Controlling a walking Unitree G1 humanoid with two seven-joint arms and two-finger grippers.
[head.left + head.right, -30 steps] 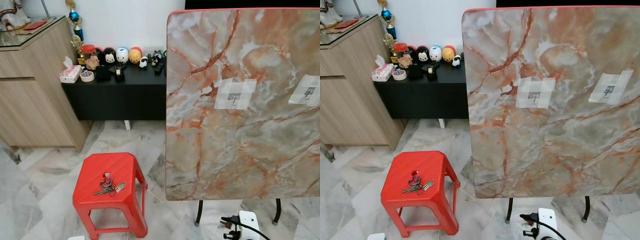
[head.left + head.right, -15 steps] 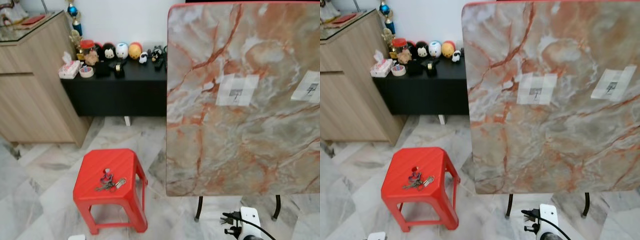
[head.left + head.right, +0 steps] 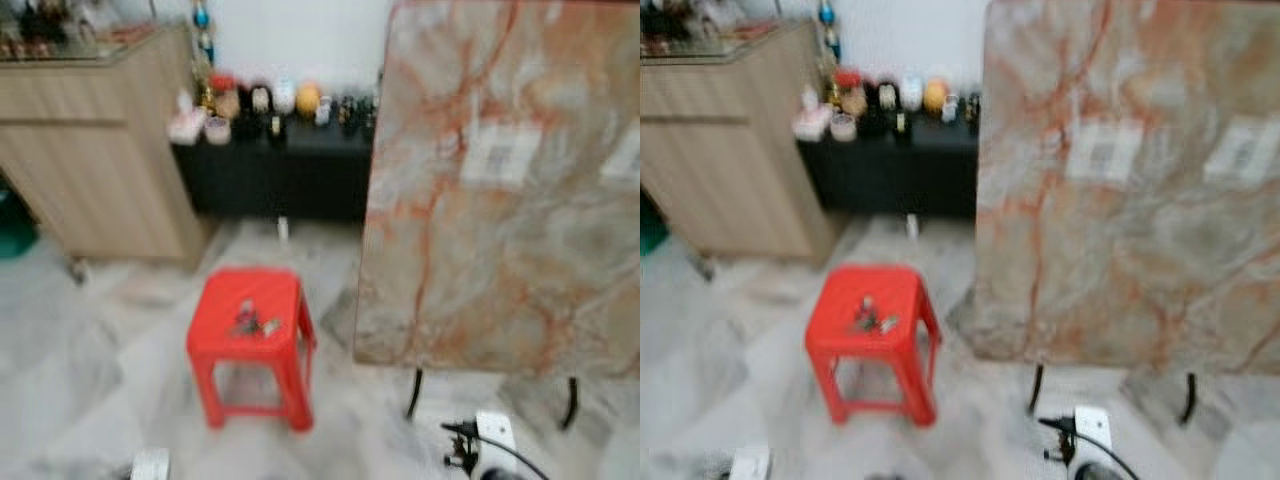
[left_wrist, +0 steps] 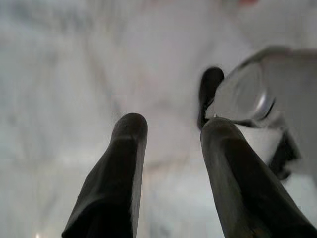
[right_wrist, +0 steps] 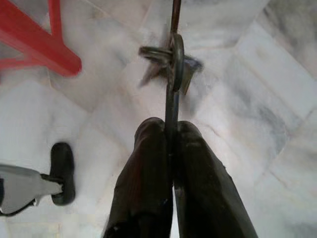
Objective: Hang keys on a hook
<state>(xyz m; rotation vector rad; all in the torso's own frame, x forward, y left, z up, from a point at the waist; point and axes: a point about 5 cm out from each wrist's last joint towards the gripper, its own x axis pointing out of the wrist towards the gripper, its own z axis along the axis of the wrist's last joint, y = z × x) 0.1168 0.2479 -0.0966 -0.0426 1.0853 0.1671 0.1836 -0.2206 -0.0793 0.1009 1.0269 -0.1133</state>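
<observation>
Keys (image 3: 250, 320) on the red stool (image 3: 252, 350) lie ahead-left, nearer the left gripper (image 4: 173, 126), jaws spread; the right gripper (image 5: 169, 128) jaws pinch a thin ringed strip (image 5: 174, 57).

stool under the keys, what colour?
Red stool, keys on its seat; clearest in the left eye view.

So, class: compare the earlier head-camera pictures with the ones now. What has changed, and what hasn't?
The whole view has shifted and gone blurred, so the camera moved, not the things; more of the cabinet now shows. The keys still lie on the red stool beside the tabletop. Nothing was visibly picked up or let go.
</observation>
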